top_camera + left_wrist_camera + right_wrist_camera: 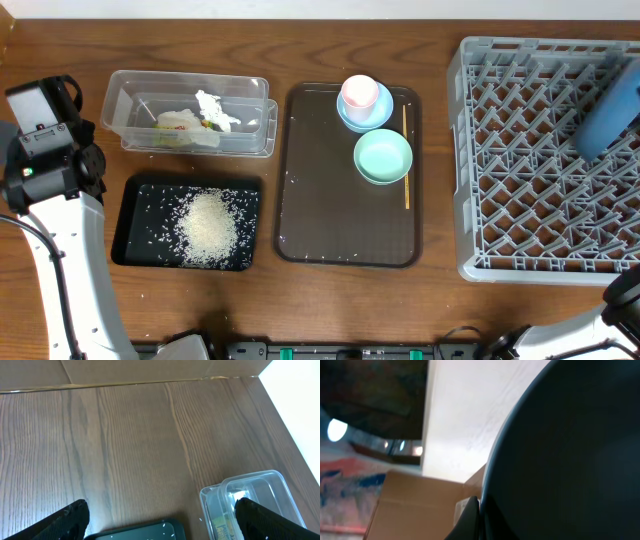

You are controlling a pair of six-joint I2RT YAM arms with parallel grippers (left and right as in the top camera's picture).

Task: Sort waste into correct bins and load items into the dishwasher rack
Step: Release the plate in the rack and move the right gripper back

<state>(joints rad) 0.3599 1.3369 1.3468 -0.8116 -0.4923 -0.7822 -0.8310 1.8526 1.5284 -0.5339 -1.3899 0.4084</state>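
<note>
Plainly, wood-grain table [125, 435], cardboard [150, 370] behind; left pincer [167, 522] open, right pincer [480, 525] clamps blue plate-bowl [608, 112]

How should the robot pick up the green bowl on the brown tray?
Probably by its rim, from straight above: the mint-green bowl sits upright, mouth up. Its near-left edge looks freest, since the chopstick lies along its right and the pale-blue bowl sits close behind.

The left pincer [167, 519] gapes wide over the wooden counter [125, 445]; a clear tub [260, 487] and a black tray [142, 533] sit at the bottom edge.
</note>
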